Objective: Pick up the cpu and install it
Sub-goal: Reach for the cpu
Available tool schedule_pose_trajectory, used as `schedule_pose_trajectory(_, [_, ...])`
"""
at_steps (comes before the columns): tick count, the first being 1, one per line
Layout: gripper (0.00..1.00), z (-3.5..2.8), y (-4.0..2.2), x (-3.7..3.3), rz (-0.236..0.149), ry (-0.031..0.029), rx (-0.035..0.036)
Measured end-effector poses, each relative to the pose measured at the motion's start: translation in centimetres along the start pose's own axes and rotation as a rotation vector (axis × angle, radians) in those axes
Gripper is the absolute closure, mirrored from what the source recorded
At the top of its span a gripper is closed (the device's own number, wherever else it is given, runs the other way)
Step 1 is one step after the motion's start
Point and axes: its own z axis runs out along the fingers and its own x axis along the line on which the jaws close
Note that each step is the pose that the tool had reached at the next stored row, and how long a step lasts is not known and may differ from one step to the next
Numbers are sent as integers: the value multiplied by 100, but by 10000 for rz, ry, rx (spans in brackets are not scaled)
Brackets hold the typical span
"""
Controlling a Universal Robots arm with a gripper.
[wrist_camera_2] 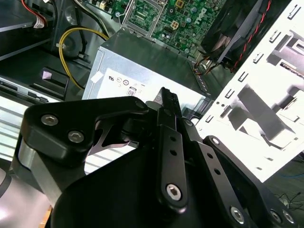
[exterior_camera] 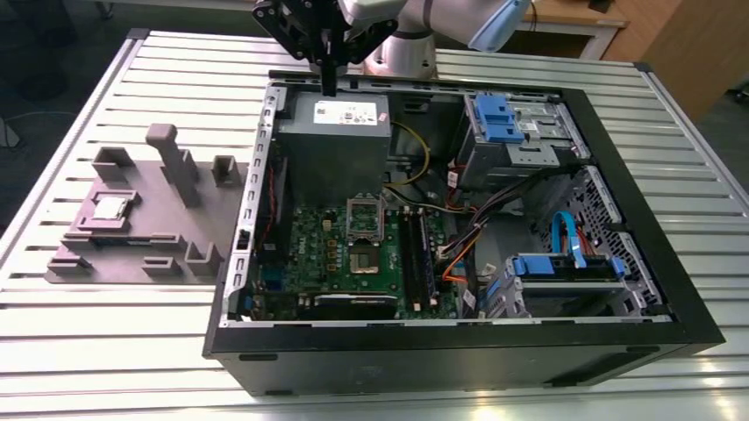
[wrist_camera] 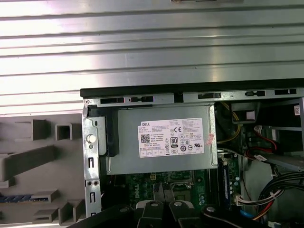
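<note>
The cpu (exterior_camera: 111, 208), a small silver square chip, lies flat in a recess of the mauve-grey tray (exterior_camera: 131, 256) at the exterior view's left, outside the computer case. My gripper (exterior_camera: 330, 86) hangs far from it, over the far edge of the grey power-supply box (exterior_camera: 333, 132) inside the case. Its fingers are shut with nothing between them, as the second wrist view (wrist_camera_2: 166, 93) and the first wrist view (wrist_camera: 161, 188) also show. The metal socket frame (exterior_camera: 364, 230) with a dark centre sits on the green motherboard, nearer than the power supply.
The open black computer case (exterior_camera: 468, 348) stands on a slatted metal table (exterior_camera: 140, 351). Drive bays with blue clips (exterior_camera: 507, 123), cables and memory sticks (exterior_camera: 418, 254) crowd the case. Raised blocks (exterior_camera: 175, 167) stand up from the tray.
</note>
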Motion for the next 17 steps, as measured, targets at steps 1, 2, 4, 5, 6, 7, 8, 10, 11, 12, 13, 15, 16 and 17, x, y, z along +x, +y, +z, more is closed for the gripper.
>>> schedule_pose_trajectory(1, [90,0,0,0,0,-1,0])
schedule_pose_trajectory(2, [90,0,0,0,0,0,0])
schedule_pose_trajectory(4, [90,0,0,0,0,0,0])
schedule_pose_trajectory(5, [90,0,0,-1,-1,0,0])
schedule_pose_trajectory(6, [90,0,-1,0,0,0,0])
schedule_pose_trajectory(7, [90,0,0,0,0,-1,0])
schedule_pose_trajectory(8, [90,0,-1,0,0,-1,0])
schedule_pose_trajectory(10, [90,0,-1,0,0,0,0])
schedule_pose_trajectory(11, [90,0,-1,0,-1,0,0])
schedule_pose_trajectory(12, [90,0,-2,1,-2,0,0])
schedule_pose_trajectory(13, [90,0,-2,2,-2,0,0])
schedule_pose_trajectory(15, [90,0,-2,5,-1,0,0])
schedule_pose_trajectory(16, [90,0,-2,5,0,0,0])
schedule_pose_trajectory(17, [90,0,-3,5,0,0,0])
